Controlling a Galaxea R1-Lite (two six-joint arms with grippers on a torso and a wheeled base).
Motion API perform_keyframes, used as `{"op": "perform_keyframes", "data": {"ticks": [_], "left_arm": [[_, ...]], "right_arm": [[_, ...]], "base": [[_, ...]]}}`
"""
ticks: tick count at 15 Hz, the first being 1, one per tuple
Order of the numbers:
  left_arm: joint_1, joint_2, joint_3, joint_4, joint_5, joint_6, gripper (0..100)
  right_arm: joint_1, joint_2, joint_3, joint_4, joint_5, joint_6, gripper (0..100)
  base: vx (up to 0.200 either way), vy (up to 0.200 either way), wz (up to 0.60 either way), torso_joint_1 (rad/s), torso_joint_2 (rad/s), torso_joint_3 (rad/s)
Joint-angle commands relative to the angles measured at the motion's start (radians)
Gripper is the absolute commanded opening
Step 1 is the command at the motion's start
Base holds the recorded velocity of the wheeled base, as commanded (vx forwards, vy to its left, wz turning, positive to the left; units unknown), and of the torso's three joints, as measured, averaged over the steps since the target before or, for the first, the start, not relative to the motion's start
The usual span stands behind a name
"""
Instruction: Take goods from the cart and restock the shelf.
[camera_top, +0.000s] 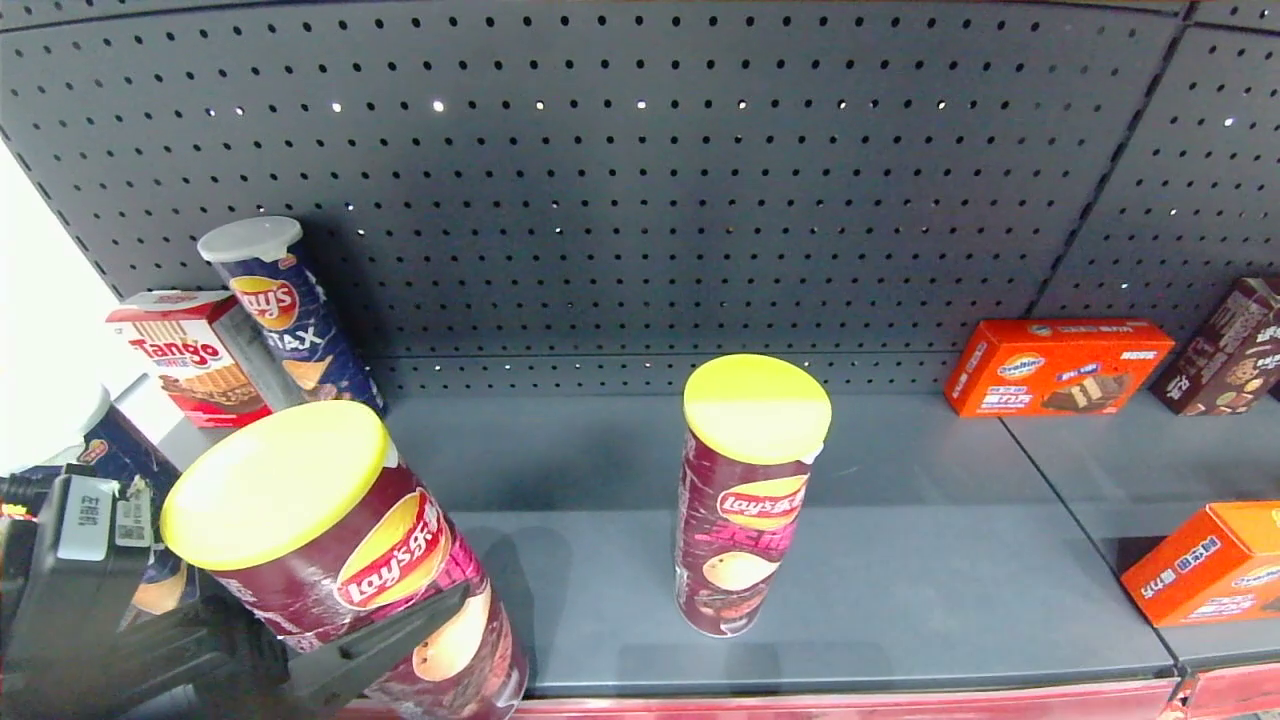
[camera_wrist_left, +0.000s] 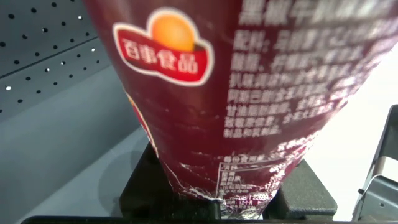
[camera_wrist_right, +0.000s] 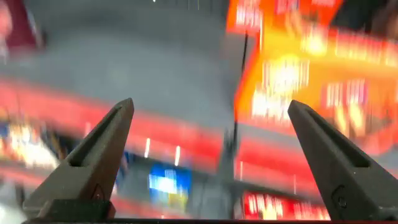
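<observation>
Fingers (camera_top: 400, 625) of the left pincer (camera_wrist_left: 224, 196) are closed against the lower body of a maroon chip can (camera_top: 330, 545) with a yellow lid, pressing it from both sides. The can is tilted at the front left of the grey shelf (camera_top: 900, 560); whether its base touches the shelf cannot be told. Beyond this pincer and a little to its left, a red-and-white wafer box (camera_top: 190, 355) stands just beside a blue chip can (camera_top: 285, 310) with a grey lid, both close to the perforated back panel (camera_top: 640, 200). To the right of the pincer, well apart from the held can, a second maroon chip can (camera_top: 745, 500) stands upright on the shelf. Farther right, an orange box (camera_top: 1055, 365) lies against the back panel with a dark brown box (camera_top: 1225, 350) near it, and another orange box (camera_top: 1205, 560) sits nearer the front. The right pincer (camera_wrist_right: 210, 106) is spread wide with nothing between its fingers. Beyond it, blurred, are the shelf's red front edge (camera_wrist_right: 155, 124) and an orange carton (camera_wrist_right: 298, 81).
</observation>
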Motion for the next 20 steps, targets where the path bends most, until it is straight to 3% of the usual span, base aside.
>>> {"op": "perform_keyframes", "data": {"ticks": [1, 5, 7, 10, 12, 14, 18, 20], "left_arm": [[-0.002, -0.01, 0.009, 0.001, -0.001, 0.0, 0], [-0.005, -0.012, 0.015, -0.004, -0.003, 0.0, 0], [-0.01, -0.01, 0.013, -0.005, -0.004, 0.0, 0], [-0.028, -0.009, 0.007, -0.007, -0.004, 0.0, 0], [-0.028, -0.009, 0.001, -0.007, -0.004, 0.0, 0], [-0.028, -0.01, 0.001, -0.007, -0.004, 0.0, 0], [-0.03, -0.01, 0.001, -0.001, -0.006, 0.0, 0], [-0.028, -0.009, -0.016, -0.001, -0.004, -0.002, 0]], "right_arm": [[0.004, -0.241, -0.003, 0.157, -0.007, 0.005, 100], [0.006, -0.241, -0.001, 0.153, 0.125, -0.027, 100], [0.022, -0.241, -0.026, 0.229, 0.306, 0.012, 100], [-0.123, -0.149, -0.041, 0.263, 0.299, 0.081, 100], [-0.352, -0.122, -0.041, 0.263, 0.299, 0.103, 100], [-0.488, -0.142, -0.039, 0.262, 0.305, 0.111, 100], [-0.484, -0.148, -0.027, 0.223, 0.274, 0.114, 100], [-0.482, -0.149, -0.009, 0.179, 0.065, 0.115, 100]], "base": [[0.0, 0.0, 0.0, 0.0, 0.0, 0.0], [0.0, 0.0, 0.0, 0.0, 0.0, 0.0], [0.0, 0.0, 0.0, 0.0, 0.0, 0.0], [0.0, 0.0, 0.0, 0.0, 0.0, 0.0], [0.0, 0.0, 0.0, 0.0, 0.0, 0.0], [0.0, 0.0, 0.0, 0.0, 0.0, 0.0], [0.0, 0.0, 0.0, 0.0, 0.0, 0.0], [0.0, 0.0, 0.0, 0.0, 0.0, 0.0]]}}
